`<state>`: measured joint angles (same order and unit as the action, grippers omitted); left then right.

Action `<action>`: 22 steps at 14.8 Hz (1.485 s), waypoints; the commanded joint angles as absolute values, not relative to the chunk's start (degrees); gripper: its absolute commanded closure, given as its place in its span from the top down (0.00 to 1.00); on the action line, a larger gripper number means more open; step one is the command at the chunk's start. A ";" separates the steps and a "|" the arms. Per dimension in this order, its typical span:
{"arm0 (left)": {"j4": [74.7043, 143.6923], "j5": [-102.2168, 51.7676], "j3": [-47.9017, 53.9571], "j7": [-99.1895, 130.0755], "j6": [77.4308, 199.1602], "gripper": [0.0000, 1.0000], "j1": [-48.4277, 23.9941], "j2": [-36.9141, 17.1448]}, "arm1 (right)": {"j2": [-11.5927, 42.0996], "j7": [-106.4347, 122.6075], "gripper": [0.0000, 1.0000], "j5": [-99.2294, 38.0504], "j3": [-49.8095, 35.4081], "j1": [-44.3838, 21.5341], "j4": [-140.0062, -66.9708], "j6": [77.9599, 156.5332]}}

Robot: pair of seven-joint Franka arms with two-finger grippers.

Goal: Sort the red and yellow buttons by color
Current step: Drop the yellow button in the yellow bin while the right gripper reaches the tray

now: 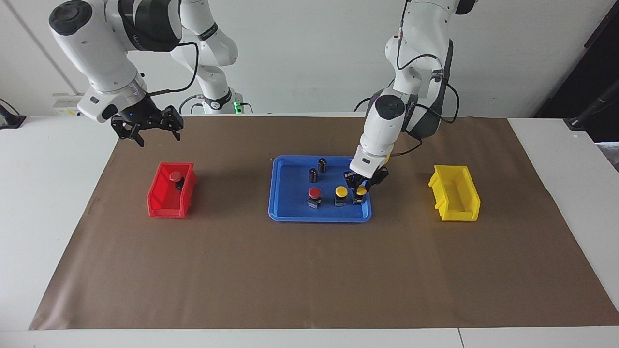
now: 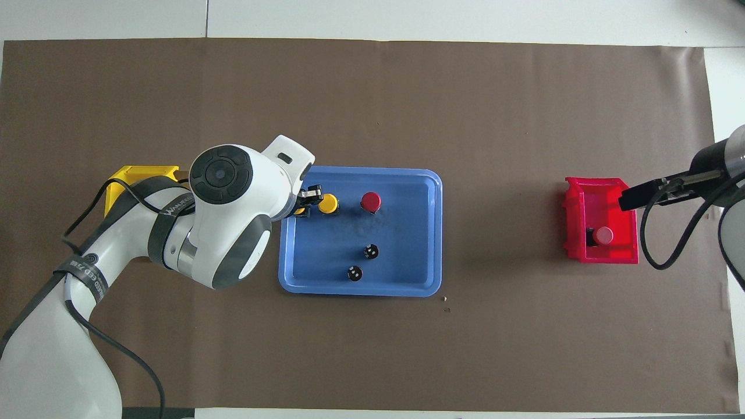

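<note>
In the blue tray [image 1: 290,213] [image 2: 407,276], my left gripper [image 1: 360,187] is down and shut on the yellow button [image 1: 361,192] at the left arm's end of the row; the overhead view hides most of that button [image 2: 300,212] under the arm. Beside it stand a second yellow button [image 1: 341,192] [image 2: 328,203] and a red button [image 1: 315,193] [image 2: 371,201]. Another red button [image 1: 175,176] [image 2: 603,235] lies in the red bin [image 1: 164,205] [image 2: 573,216]. My right gripper [image 1: 159,137] hangs open and empty in the air beside the red bin.
An empty yellow bin [image 1: 454,195] [image 2: 139,173] sits toward the left arm's end of the table. Two dark silver-topped cylinders [image 1: 322,165] [image 2: 371,251] stand in the tray, nearer to the robots than the buttons. Brown paper covers the table.
</note>
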<state>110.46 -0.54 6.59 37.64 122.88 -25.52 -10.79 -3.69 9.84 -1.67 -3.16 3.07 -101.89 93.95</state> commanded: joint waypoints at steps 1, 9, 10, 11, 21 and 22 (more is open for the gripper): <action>100.40 -0.09 5.36 35.97 106.84 0.01 -24.45 -8.53 | -2.46 5.65 0.99 -2.55 -3.51 0.20 -100.55 95.44; 104.65 -0.09 5.36 -1.47 98.34 0.01 -0.11 -0.18 | 21.51 -32.58 0.99 0.34 -3.60 -26.17 -81.83 105.54; 107.64 -0.09 5.36 -4.02 101.74 0.02 2.00 1.39 | 23.53 -35.91 0.99 1.57 -3.60 -28.19 -81.83 108.08; 111.76 -0.09 5.36 -5.52 105.61 0.02 3.50 2.80 | 24.60 -38.12 0.99 3.24 -3.60 -29.52 -82.52 111.15; 129.19 -0.09 5.36 -5.45 120.93 0.02 4.31 4.66 | 24.88 -40.61 0.86 4.75 -3.69 -32.69 -95.79 123.39; 130.24 -0.09 5.36 -5.36 122.85 0.02 4.22 4.40 | 24.79 -40.52 0.82 4.75 -3.69 -32.61 -96.24 123.66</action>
<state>125.83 -0.19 5.16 -5.10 118.96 4.08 1.84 27.33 -39.83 3.78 -3.83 -32.33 -92.62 121.97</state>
